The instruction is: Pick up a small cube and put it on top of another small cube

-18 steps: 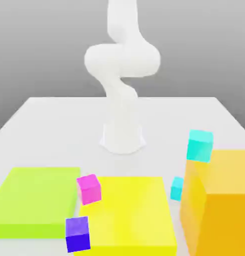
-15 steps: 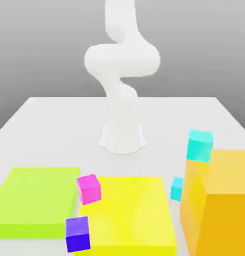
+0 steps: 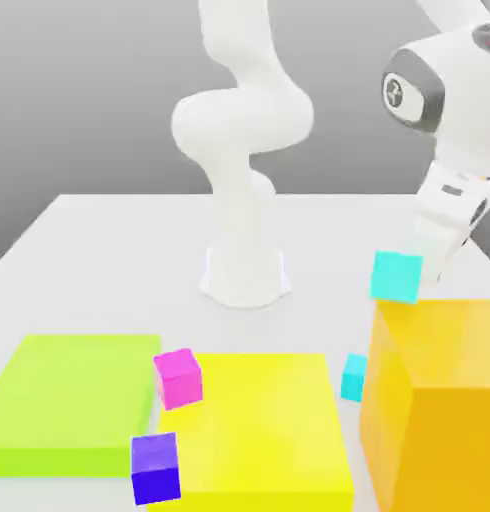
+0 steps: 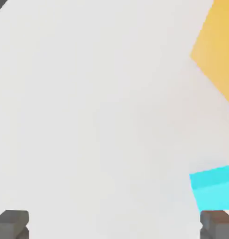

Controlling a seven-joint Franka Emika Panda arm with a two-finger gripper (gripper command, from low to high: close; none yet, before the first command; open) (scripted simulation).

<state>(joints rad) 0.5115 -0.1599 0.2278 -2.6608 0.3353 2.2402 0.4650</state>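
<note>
purple cube (image 3: 154, 468): lowest in the exterior view, at lower left, overlapping the near corner of the yellow slab (image 3: 264, 430).
magenta cube (image 3: 178, 377): just above it in the frame, between the yellow slab and the lime-green slab (image 3: 74, 395) at left.
orange block (image 3: 439, 400): tall, filling the lower right corner of the exterior view.
lower cyan cube (image 3: 354, 376): at centre right on the white table (image 3: 119, 260), in the gap between the yellow slab and the orange block, partly hidden by the block.
upper cyan cube (image 3: 397, 276): right of centre, at the far top corner of the orange block; whether it rests on that top or behind it cannot be told.
gripper (image 3: 447, 250): at the right edge, just beside the upper cyan cube; its fingers (image 4: 11, 223) stand wide apart with nothing between them.
arm base (image 3: 246, 270): middle of the frame, farthest back.
risk: the upper cyan cube lies toward one finger rather than centred, so closing now would likely nudge it off the edge; a steep descent could also strike the orange block.
</note>
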